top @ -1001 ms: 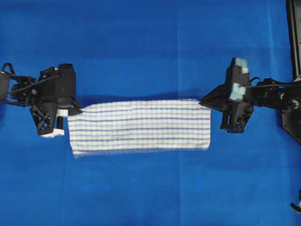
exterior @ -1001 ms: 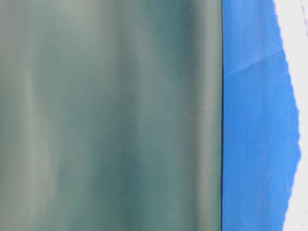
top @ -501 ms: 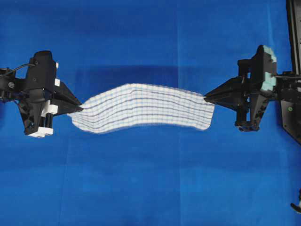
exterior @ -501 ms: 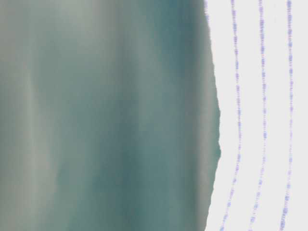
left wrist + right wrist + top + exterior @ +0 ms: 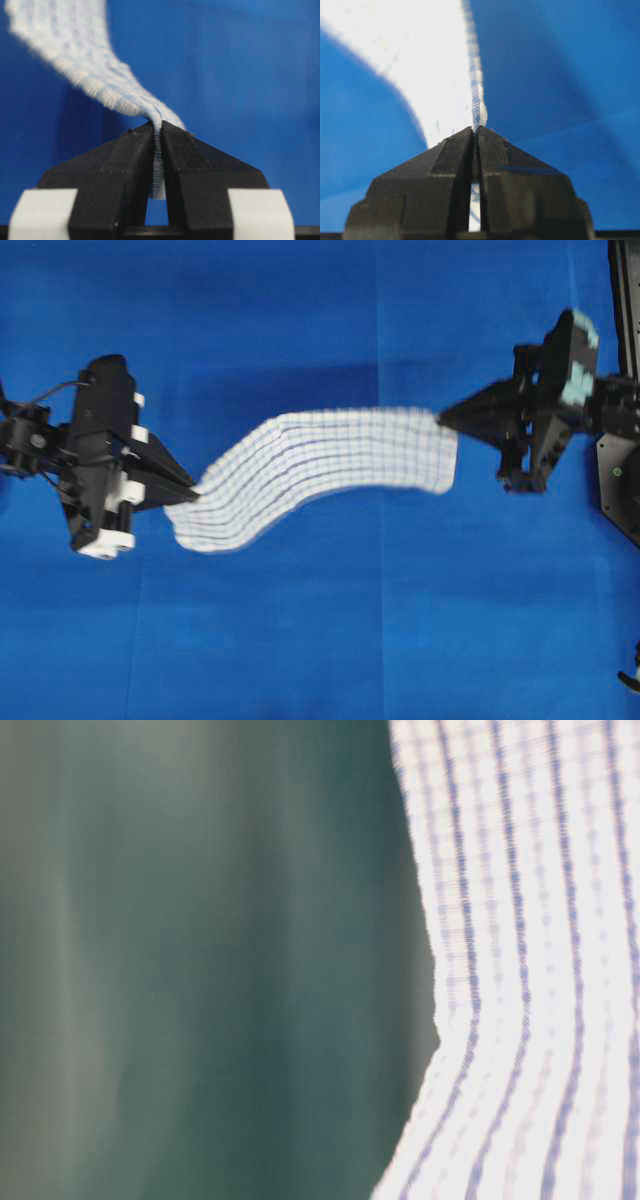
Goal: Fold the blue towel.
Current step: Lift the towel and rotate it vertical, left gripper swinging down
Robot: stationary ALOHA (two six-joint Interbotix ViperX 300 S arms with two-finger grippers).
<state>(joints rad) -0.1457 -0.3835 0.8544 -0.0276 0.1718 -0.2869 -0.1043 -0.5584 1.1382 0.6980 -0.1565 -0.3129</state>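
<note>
1. Overhead exterior view: white, blue-striped towel (image 5: 325, 472) hangs off the table (image 5: 320, 640), strung between both arms w/ a shadow on the blue sheet beneath; it runs in an S-curve, left end nearer, right end farther.
2. Left end effector (image 5: 192, 496): closed on the towel's left end. Left wrist view shows the cloth edge (image 5: 157, 150) pinched in the slit between both black fingers (image 5: 122, 160), hem running down into the gap.
3. Right end effector (image 5: 442, 418): closed on the towel's right end; right wrist view shows the hem (image 5: 476, 107) caught right at the tips, only a thin bite.
4. Table-level view: mostly blurred grey-green; striped cloth (image 5: 530, 960) fills the right side, close to the lens.
5. Handling, as a judgement: light, soft, floppy woven cloth. No stiffness, so the middle sags and twists when the ends aren't kept level. Not fragile, not slippery, but the thin hem could slip from the right tips if pulled hard.
6. Best hold: corners or hemmed short edges, as now, w/ light tension so it lays flat for the fold.
</note>
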